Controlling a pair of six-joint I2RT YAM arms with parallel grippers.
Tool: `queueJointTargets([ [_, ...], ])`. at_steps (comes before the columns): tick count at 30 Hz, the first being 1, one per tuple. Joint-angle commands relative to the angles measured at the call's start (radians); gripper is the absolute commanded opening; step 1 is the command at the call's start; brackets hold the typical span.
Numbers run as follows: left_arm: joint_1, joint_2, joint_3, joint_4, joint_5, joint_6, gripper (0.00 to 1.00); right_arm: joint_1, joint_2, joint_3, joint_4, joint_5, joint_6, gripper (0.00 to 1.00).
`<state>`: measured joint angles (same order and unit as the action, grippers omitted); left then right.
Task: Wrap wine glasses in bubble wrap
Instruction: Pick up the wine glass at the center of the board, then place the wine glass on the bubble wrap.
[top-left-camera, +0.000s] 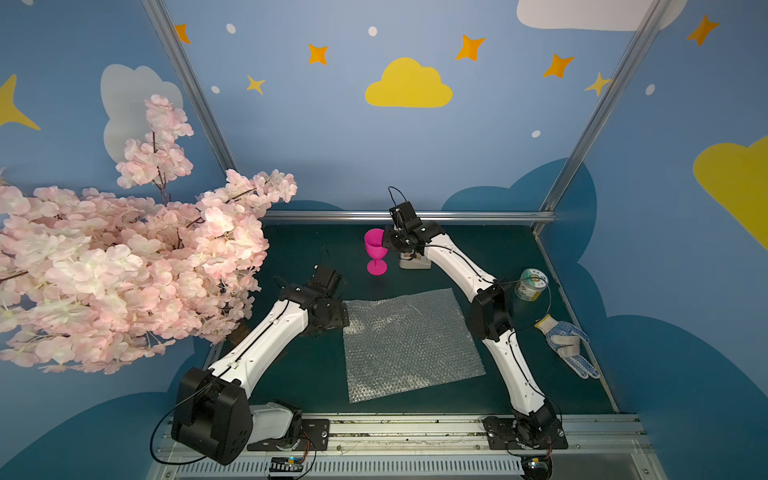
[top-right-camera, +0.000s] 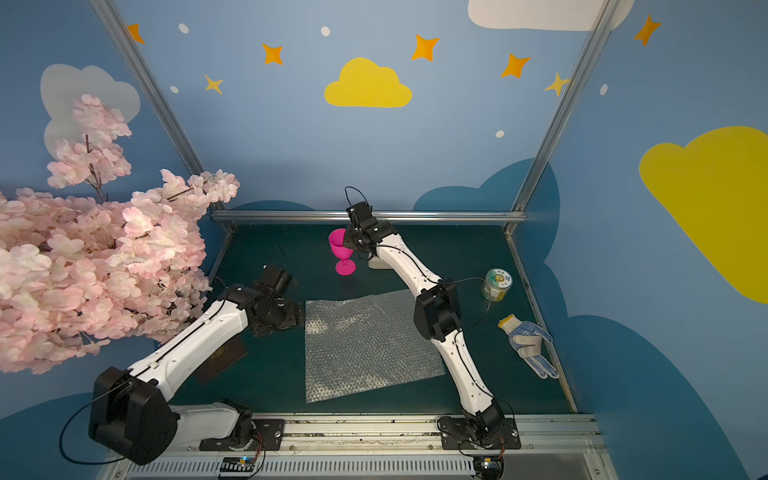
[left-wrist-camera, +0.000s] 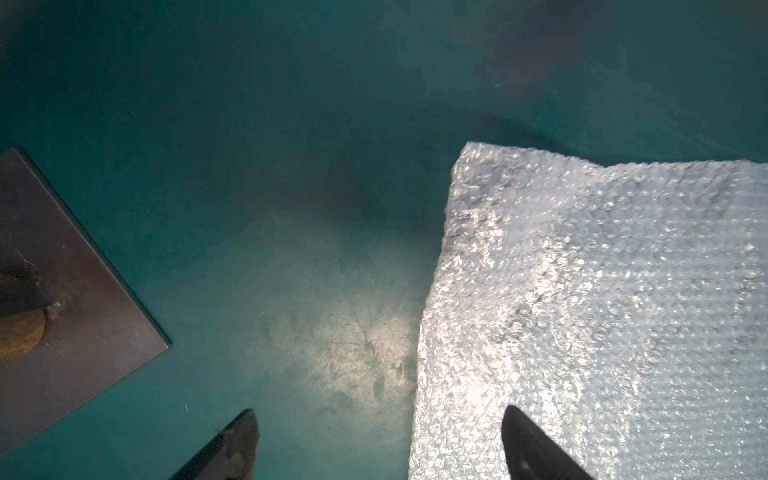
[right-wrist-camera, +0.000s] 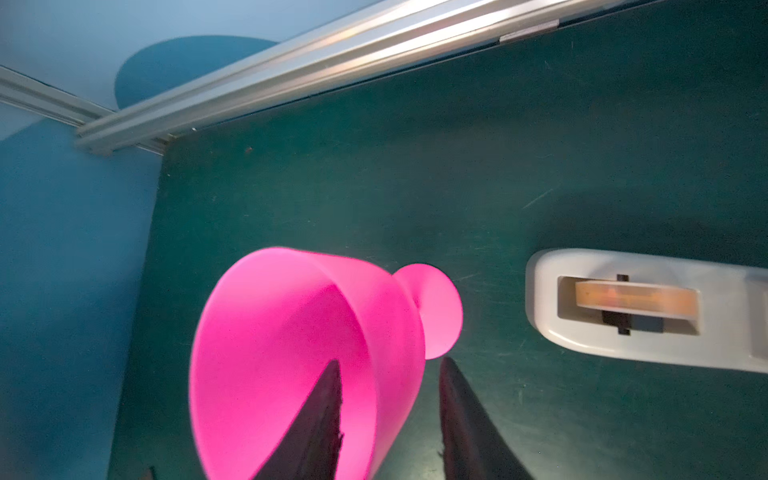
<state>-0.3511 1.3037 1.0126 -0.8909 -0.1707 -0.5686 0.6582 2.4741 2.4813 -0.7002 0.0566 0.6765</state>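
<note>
Blossom branch (top-left-camera: 124, 270): pink artificial flowers are seen spread over the table's (top-left-camera: 519, 257) left edge.
Dark plate (left-wrist-camera: 75, 270): it is laid flat on the table near the left edge, apart from the bubble wrap.
Left gripper (left-wrist-camera: 378, 415): its fingers are spread wide and nothing is held. In the left wrist view one fingertip is seen over the sheet's left edge and the other over bare table.
Bubble wrap (top-left-camera: 411, 345): the silvery sheet is laid flat in the middle of the table, toward the near edge, well apart from the goblet.
Pink goblet (top-left-camera: 376, 245): it is stood on its foot near the middle of the far edge, as seen in both top views.
Right gripper (right-wrist-camera: 390, 360): the bowl's wall is straddled, with one finger inside and one outside. The wall is not pinched yet.
Tape dispenser (right-wrist-camera: 623, 345): it is set just right of the goblet, partly hidden by the right arm in both top views.
Labelled tin (top-left-camera: 531, 286): it is stood upright near the right edge.
Work glove (top-left-camera: 567, 343): it is laid flat along the right edge, nearer than the tin.
</note>
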Motion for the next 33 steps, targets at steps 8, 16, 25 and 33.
queueJointTargets([
  [8,-0.002,-0.051,0.016,-0.035,-0.019,0.034,0.91,0.002,-0.030,-0.048,0.016,0.047,0.019,0.04],
  [16,0.005,-0.069,0.018,0.001,-0.041,0.046,0.91,0.000,-0.196,-0.141,-0.054,-0.010,-0.107,0.00],
  [25,0.069,0.031,0.133,-0.011,-0.011,0.086,0.91,-0.006,-0.550,-0.367,-0.440,-0.244,-0.381,0.00],
  [33,0.065,0.120,0.193,0.003,0.026,0.099,0.90,0.064,-0.642,-0.525,-0.786,-0.431,-0.505,0.00],
])
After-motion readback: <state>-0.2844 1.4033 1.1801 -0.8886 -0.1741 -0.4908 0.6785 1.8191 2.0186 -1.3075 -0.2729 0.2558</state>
